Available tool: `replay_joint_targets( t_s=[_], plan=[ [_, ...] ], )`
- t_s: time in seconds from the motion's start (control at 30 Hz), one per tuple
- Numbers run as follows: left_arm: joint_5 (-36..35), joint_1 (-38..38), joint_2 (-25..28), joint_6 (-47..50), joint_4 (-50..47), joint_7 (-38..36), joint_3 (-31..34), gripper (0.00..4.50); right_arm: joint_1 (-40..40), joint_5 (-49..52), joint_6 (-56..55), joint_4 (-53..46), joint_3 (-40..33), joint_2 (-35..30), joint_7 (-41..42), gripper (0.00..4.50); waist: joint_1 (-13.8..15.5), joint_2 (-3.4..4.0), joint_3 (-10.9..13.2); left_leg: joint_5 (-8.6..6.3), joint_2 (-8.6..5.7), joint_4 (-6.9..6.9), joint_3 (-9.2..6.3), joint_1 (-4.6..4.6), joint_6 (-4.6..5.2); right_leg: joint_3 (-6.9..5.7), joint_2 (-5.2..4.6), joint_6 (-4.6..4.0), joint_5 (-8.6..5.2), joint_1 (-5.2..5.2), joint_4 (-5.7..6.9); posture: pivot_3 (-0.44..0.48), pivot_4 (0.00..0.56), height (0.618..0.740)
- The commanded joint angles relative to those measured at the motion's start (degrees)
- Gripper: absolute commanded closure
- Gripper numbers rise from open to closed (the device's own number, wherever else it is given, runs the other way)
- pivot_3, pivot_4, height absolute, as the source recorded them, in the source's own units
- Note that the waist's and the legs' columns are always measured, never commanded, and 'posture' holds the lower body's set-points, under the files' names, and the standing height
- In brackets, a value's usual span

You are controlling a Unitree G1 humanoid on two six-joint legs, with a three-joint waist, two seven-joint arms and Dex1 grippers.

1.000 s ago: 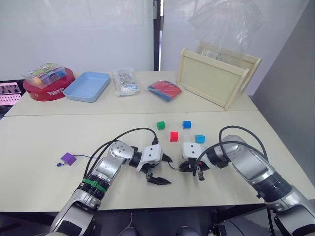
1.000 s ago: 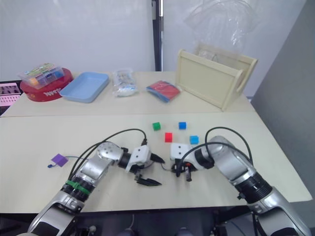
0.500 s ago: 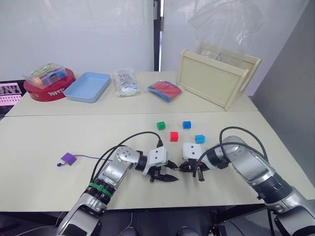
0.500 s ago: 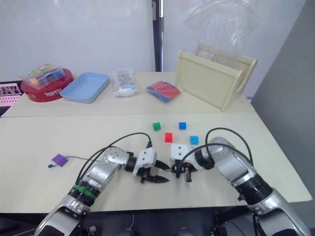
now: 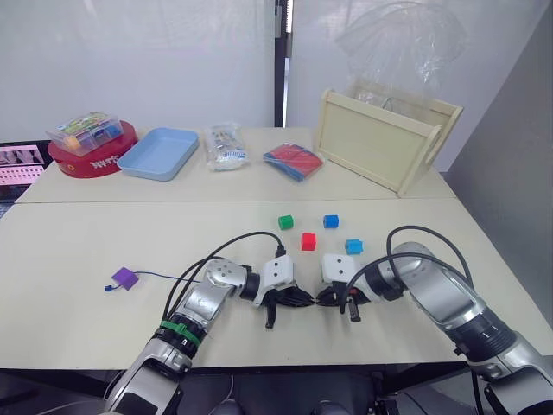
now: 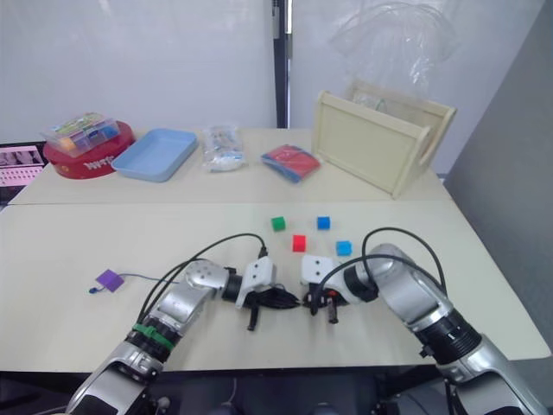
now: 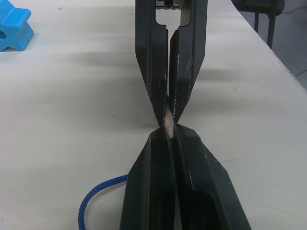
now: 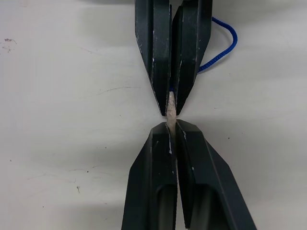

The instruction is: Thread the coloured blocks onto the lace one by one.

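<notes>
Both hands pinch the lace's stiff tip.
Left hand (image 5: 298, 299) and right hand (image 5: 327, 298) meet tip to tip near the bench's (image 5: 78, 233) front edge, clenched on the lace (image 7: 98, 199). It looks thin, floppy; hold its pale tip.

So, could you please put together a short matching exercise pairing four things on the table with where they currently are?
Things:
1. purple block
2. green block
3. lace tip
4. light blue tray

Places:
A. pinched between both end effectors
B. far side, beside the red round tin
C. alone off to the left, on the lace
D. near the red block

Pairs: 1-C, 2-D, 3-A, 4-B
</notes>
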Motion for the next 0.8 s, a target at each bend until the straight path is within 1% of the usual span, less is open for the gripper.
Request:
replay_joint_targets(
  t_s=[0.03, 0.1, 0.23, 0.3, 0.33, 0.4, 0.43, 0.5, 0.53, 0.6, 0.7, 0.8],
  plan=[
    [0.2, 0.1, -0.4, -0.3, 0.3, -0.4, -1.0, 4.50, 1.9, 1.9, 3.6, -4.1, 0.0, -2.0, 1.9, 3.76, 0.2, 0.00, 0.0, 0.00, 0.00, 0.00, 0.00, -0.01, 0.00, 0.00, 0.00, 0.00, 0.00, 0.00, 0.00, 0.000, 0.150, 0.740],
    [0.2, 0.4, -0.3, -0.5, 0.1, -0.3, -0.9, 4.50, 3.0, 3.9, 4.9, -6.9, -2.7, -3.4, 1.8, 3.10, 0.4, 0.00, 0.0, -0.01, 0.00, 0.00, 0.00, -0.08, 0.01, -0.02, 0.00, 0.00, 0.00, 0.00, -0.07, 0.000, 0.150, 0.740],
    [-0.6, 0.8, 0.4, -0.4, -0.4, 0.1, 0.2, 4.50, 7.2, 9.4, 9.9, -12.8, -11.2, -7.0, 0.3, 1.74, 0.8, 0.00, 0.0, -0.02, -0.02, 0.02, -0.01, -0.23, 0.04, -0.03, -0.02, 0.00, 0.00, -0.06, -0.15, 0.000, 0.150, 0.740],
    [-1.5, 0.9, 1.1, 0.3, -0.8, -0.5, 0.9, 4.50, 10.1, 13.1, 12.6, -14.8, -17.5, -7.4, -1.6, 1.07, 0.9, 0.00, 0.0, -0.02, -0.02, 0.01, -0.01, -0.21, 0.04, -0.03, -0.02, 0.00, 0.00, -0.04, -0.15, 0.000, 0.150, 0.740],
    [-1.9, 1.0, 1.5, 0.4, -1.1, -0.6, 1.2, 4.50, 11.6, 15.6, 14.6, -15.8, -21.9, -6.8, -3.0, 0.65, 0.8, -0.01, 0.0, -0.03, -0.02, 0.00, 0.00, -0.19, 0.05, -0.02, -0.02, 0.00, 0.00, -0.05, -0.15, 0.000, 0.150, 0.740],
    [-2.5, 1.0, 1.9, 0.5, -1.3, -0.4, 1.9, 4.50, 14.4, 18.7, 16.6, -17.1, -28.8, -5.6, -6.0, 0.04, 0.7, -0.01, 0.0, -0.03, -0.01, -0.02, 0.00, -0.19, 0.06, -0.01, -0.01, 0.00, 0.00, -0.05, -0.14, 0.000, 0.150, 0.740],
    [-2.8, 0.9, 2.1, 0.4, -1.3, -0.2, 2.3, 4.50, 16.1, 19.1, 16.4, -17.4, -32.3, -4.9, -8.3, 0.04, 0.7, -0.01, 0.0, -0.03, -0.01, -0.03, 0.00, -0.19, 0.05, -0.01, -0.01, 0.00, 0.00, -0.04, -0.13, 0.000, 0.150, 0.740],
    [-3.4, 0.7, 2.3, 0.4, -1.3, 0.0, 3.0, 4.50, 18.7, 19.5, 15.5, -17.9, -36.9, -3.9, -11.9, 0.04, 0.8, -0.01, 0.0, -0.03, -0.02, -0.02, 0.00, -0.21, 0.06, -0.02, -0.02, 0.00, 0.00, -0.04, -0.14, 0.000, 0.150, 0.740],
    [-3.8, 0.3, 2.4, 0.4, -1.2, 0.0, 3.5, 4.50, 20.1, 19.8, 15.3, -17.7, -40.1, -2.4, -14.7, 0.04, 0.9, -0.01, 0.0, -0.03, -0.02, -0.02, 0.01, -0.21, 0.05, -0.01, -0.02, 0.00, 0.00, -0.04, -0.15, 0.000, 0.150, 0.740],
    [-4.3, -0.5, 2.6, 0.5, -0.8, -0.2, 4.3, 4.50, 23.1, 18.2, 12.8, -17.3, -44.1, 0.8, -20.7, 0.04, 1.2, -0.01, 0.0, -0.03, -0.02, -0.03, 0.01, -0.21, 0.05, -0.02, -0.02, 0.00, 0.00, -0.04, -0.15, 0.000, 0.150, 0.740],
    [-4.7, -1.1, 3.2, 0.5, -0.9, -1.1, 4.7, 4.50, 26.4, 16.2, 8.4, -17.1, -45.0, 6.8, -28.6, 0.04, 1.1, -0.01, 0.0, -0.03, -0.02, -0.04, 0.02, -0.22, 0.06, 0.00, -0.02, 0.00, 0.00, -0.06, -0.14, 0.000, 0.150, 0.740],
    [-4.9, -1.0, 3.6, 0.7, -1.6, -1.4, 4.6, 4.50, 27.2, 13.4, 5.3, -15.7, -42.3, 11.6, -35.3, 0.04, 0.7, 0.01, 0.0, -0.03, -0.03, -0.05, 0.04, -0.20, 0.05, 0.03, -0.02, 0.00, 0.00, -0.07, -0.12, 0.000, 0.150, 0.740]
  ],
)
